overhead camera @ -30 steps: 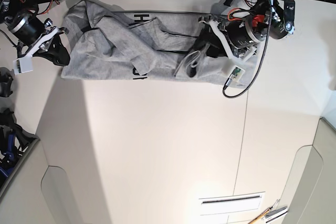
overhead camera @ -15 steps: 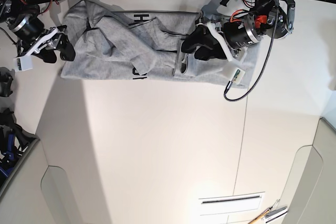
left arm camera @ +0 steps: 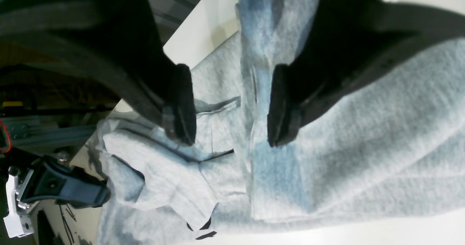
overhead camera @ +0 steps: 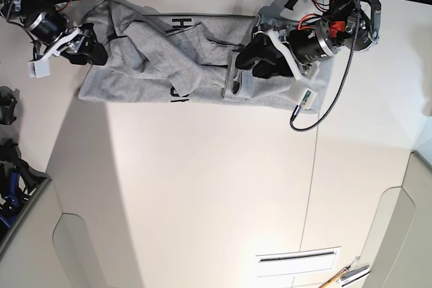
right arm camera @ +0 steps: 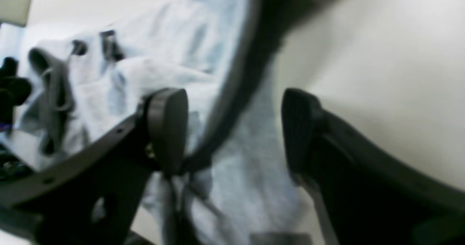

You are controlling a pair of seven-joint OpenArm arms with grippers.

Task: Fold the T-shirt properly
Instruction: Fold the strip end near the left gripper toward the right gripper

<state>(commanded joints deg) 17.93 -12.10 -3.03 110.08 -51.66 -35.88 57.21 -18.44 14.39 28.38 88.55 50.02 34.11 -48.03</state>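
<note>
Soft heather-grey T-shirt [overhead camera: 155, 89], rumpled strip, black lettering, open dark grippers above

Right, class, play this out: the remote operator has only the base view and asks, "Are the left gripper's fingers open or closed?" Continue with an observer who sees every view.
Observer: The left wrist view shows the left gripper open, its fingertips well apart with grey cloth visible between them.
Operator: And the right gripper, is it closed on anything?
Observer: No. In the right wrist view the right gripper is open too, with a fold of the T-shirt showing between its fingers.
Operator: Can the left wrist camera see the other arm?
Observer: Yes, a dark fingertip of it shows at that view's lower left.
</note>
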